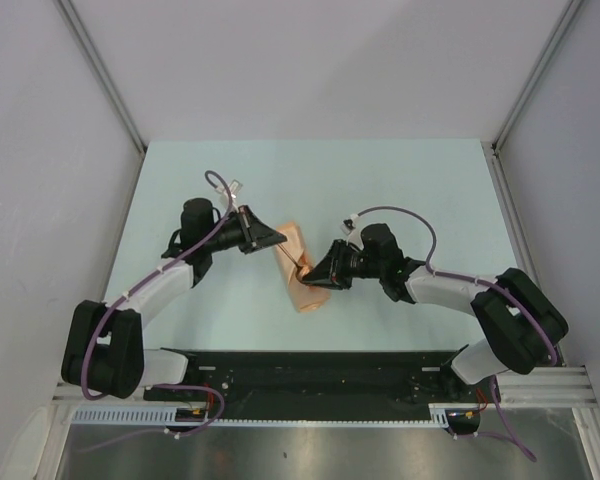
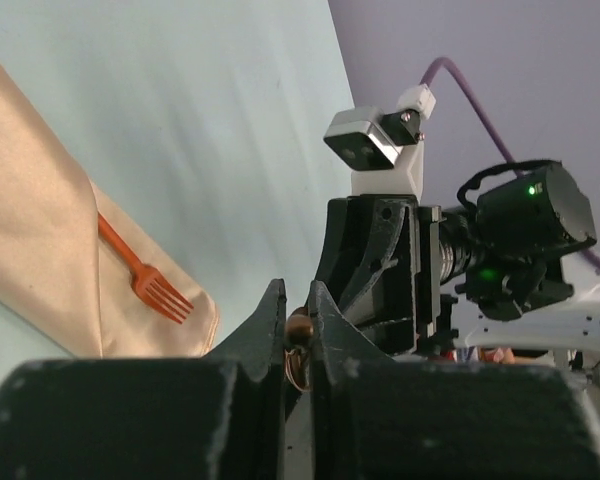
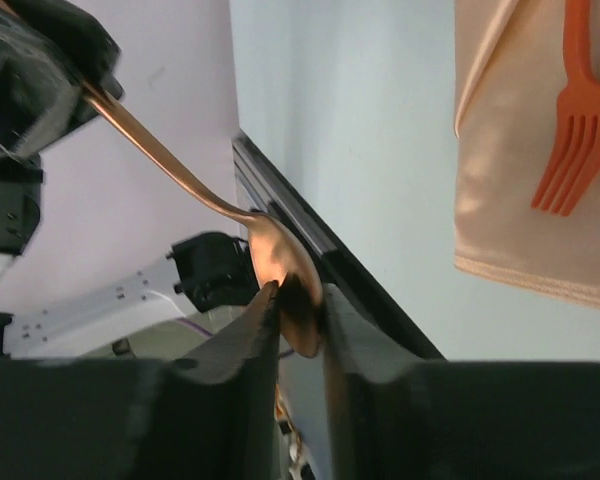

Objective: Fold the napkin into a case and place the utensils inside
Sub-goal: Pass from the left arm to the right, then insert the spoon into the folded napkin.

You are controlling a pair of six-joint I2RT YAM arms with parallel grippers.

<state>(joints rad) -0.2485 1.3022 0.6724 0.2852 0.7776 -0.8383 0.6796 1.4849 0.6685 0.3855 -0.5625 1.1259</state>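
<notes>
Left of the case [image 1: 300, 290], left gripper [image 1: 279, 240] clamps the spoon [image 3: 280, 255] by its handle end. On the case, fork [image 2: 160, 292] tucked, tines showing. Right of the case, right gripper [image 1: 309, 268] flanks the spoon's bowl; grip unclear. Spoon not yet inserted.

The napkin is folded into a narrow peach-orange case [image 1: 298, 270] lying flat at the table's middle, its length running from 11 o'clock to 5 o'clock. An orange fork [image 2: 145, 272] rests on the cloth near one short end, tines toward 4 o'clock in the left wrist view. A coppery spoon [image 3: 270, 250] hangs above the table. Its bowl is pinched in the right gripper [image 3: 298, 295] and its handle rises toward 10 o'clock into the left gripper [image 2: 298, 300].
</notes>
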